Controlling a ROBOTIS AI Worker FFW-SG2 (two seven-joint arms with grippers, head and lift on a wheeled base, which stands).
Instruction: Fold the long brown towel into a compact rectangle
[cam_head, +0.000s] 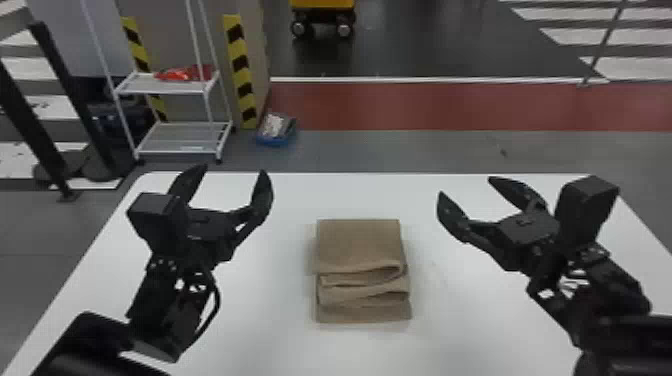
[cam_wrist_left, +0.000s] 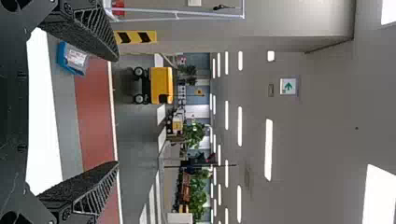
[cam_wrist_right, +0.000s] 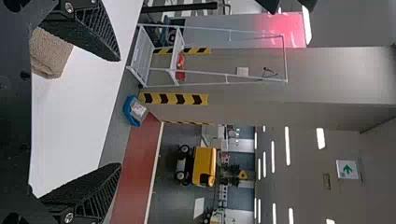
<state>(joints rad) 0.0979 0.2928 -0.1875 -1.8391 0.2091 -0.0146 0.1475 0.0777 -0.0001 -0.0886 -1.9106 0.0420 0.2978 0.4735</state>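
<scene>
If tugged unevenly, the brown towel may come undone

Left gripper: fingers spread, empty, over the white table. Mid-table, the brown towel lies folded into a stack — near-side layers stepped, one fold gaping. Pressing or dragging there, I'd guess, could skew those loose layers; nothing pins them. Right gripper: fingers wide apart, holding nothing — should it catch only the top layer, the bundle might open.

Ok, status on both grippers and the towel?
Left gripper open, empty. Right gripper open, empty. Towel folded in stacked layers on table, between them. Nothing seen blocking it.
</scene>
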